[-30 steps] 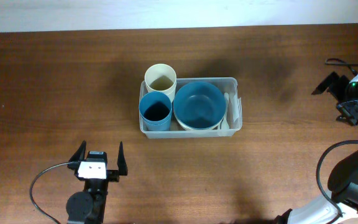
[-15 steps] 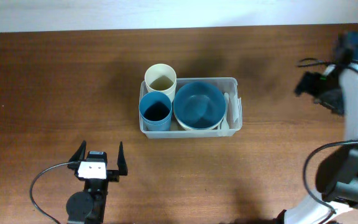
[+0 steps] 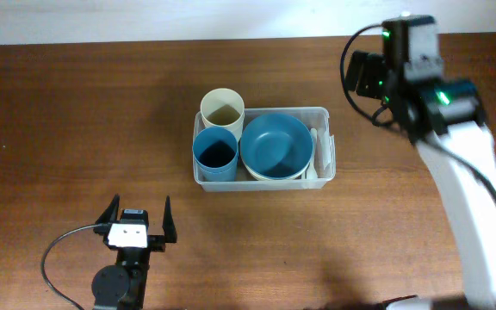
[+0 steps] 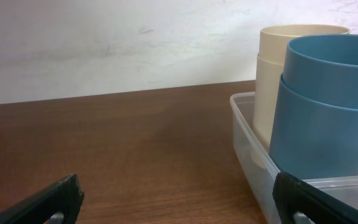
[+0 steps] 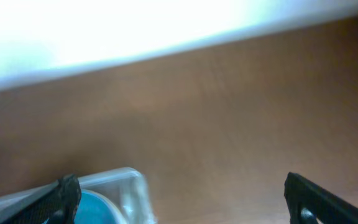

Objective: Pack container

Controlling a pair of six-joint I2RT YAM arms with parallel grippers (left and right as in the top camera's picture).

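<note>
Clear container (image 3: 321, 110) looks full. Left claw (image 3: 139, 209) and right claw (image 3: 357, 77) gape empty; bring the right in gently, above its rim.

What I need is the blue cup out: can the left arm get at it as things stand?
Probably yes. The left gripper is open and empty, bare table lies between it and the blue cup, and the cup stands taller than the container wall.
</note>
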